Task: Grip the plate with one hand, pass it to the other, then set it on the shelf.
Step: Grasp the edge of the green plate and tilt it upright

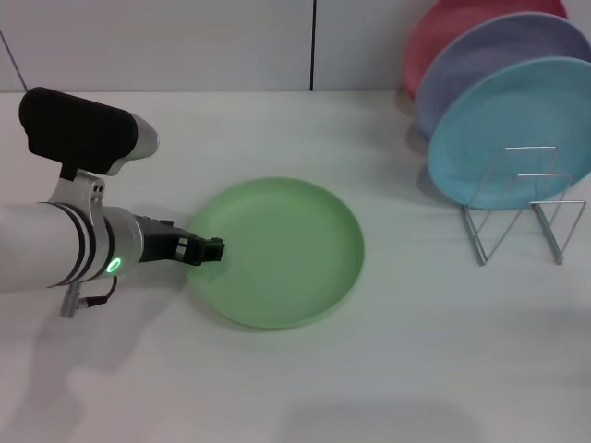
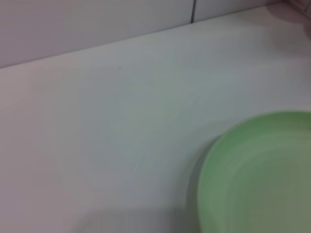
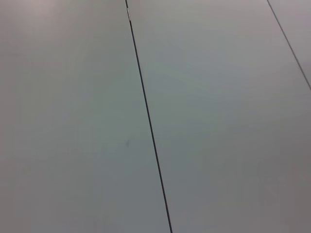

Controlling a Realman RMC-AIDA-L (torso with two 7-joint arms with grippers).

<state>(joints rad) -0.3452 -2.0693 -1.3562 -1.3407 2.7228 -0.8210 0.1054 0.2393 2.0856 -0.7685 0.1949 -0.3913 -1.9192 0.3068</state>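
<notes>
pretty bright, even light all round; soft shadows under the left arm (image 1: 74, 249) and beside the green plate (image 1: 277, 252). left wrist view is blurry, plate edge smeared. right wrist view flat grey, no glare anywhere

Left wrist view: white desk (image 2: 121, 145) fills most of the frame. Light green plate (image 2: 262, 174) lies flat on the desk, only part visible, cut off by two picture edges; shallow raised rim seen as a paler curved band. Faint shadow on the desk beside the rim. Pale wall (image 2: 87, 24) behind the desk edge, with one dark vertical seam (image 2: 193, 10). No fingers visible
</notes>
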